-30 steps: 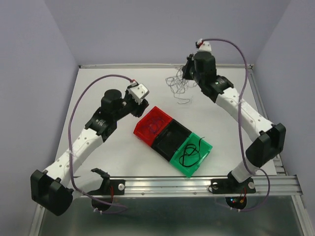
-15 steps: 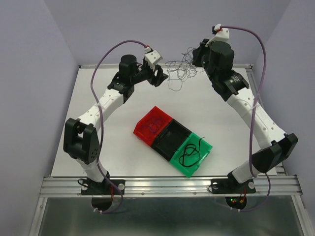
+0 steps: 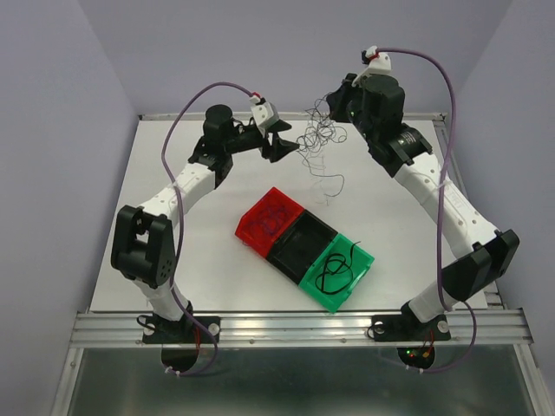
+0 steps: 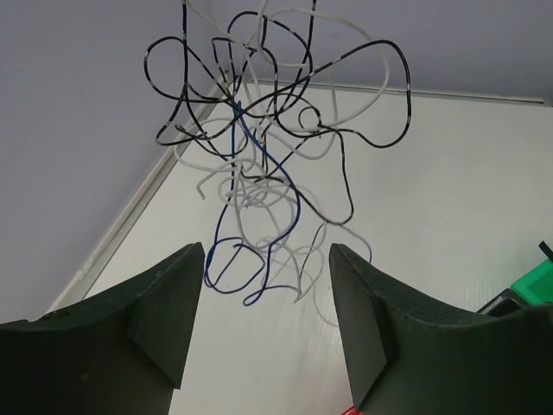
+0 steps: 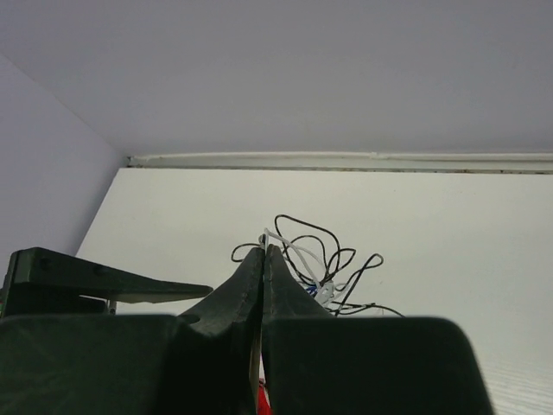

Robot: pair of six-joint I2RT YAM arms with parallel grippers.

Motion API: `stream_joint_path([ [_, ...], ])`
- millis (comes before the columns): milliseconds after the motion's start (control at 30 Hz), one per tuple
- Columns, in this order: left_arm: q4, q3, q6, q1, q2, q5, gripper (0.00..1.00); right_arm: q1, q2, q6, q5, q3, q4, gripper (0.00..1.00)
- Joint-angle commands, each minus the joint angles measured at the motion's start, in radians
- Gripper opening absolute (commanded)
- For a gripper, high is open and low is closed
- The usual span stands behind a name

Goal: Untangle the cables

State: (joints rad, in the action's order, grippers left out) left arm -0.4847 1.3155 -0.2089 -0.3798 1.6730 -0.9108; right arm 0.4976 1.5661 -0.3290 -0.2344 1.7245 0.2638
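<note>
Cables (image 3: 317,139) are hanging in a loose knot of black, white and blue-purple strands, lifted clear of the worktop (image 3: 173,251) near its far edge. The right hand (image 3: 335,108) is gripping the top of the knot. In the right wrist view its fingers (image 5: 246,290) are pressing flat against each other, and loops of black and white are sticking out just past their tips. A few loose ends are trailing down below the knot toward the worktop; whether they are touching it is not clear from above.

The left hand (image 3: 284,147) is hovering just beside the knot on its left side, holding nothing. In the left wrist view its two fingers (image 4: 164,311) are standing wide apart, and the knot is dangling ahead of the gap between them, with a blue-purple strand looping lowest.

Nearer the arm bases, a three-part tray (image 3: 286,263) is lying at an angle on the middle of the worktop, well apart from the knot. Its red compartment (image 3: 250,229) is holding a small coil that looks blue-purple, and its green compartment (image 3: 365,259) is holding a coiled black cable (image 3: 334,270). The black middle section is too dark to read.
</note>
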Motion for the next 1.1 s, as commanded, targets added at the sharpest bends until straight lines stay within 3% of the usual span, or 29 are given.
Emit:
stream_joint_path([
  [0,-0.094,0.008,-0.035,-0.008,0.02,0.038,0.69,-0.002,-0.006,-0.016,0.072,0.001,-0.032,0.0],
  [467,-0.172,-0.013,-0.023,0.004,0.149,0.15,0.66,-0.001,-0.017,-0.044,0.124,0.007,-0.034,0.01],
  [700,-0.195,-0.096,-0.102,0.007,0.122,-0.052,0.66,-0.002,-0.041,-0.05,0.073,-0.011,-0.043,0.01],
  [1067,-0.218,-0.104,-0.136,0.005,0.159,-0.103,0.67,-0.002,-0.165,-0.119,-0.075,-0.152,-0.187,0.0],
])
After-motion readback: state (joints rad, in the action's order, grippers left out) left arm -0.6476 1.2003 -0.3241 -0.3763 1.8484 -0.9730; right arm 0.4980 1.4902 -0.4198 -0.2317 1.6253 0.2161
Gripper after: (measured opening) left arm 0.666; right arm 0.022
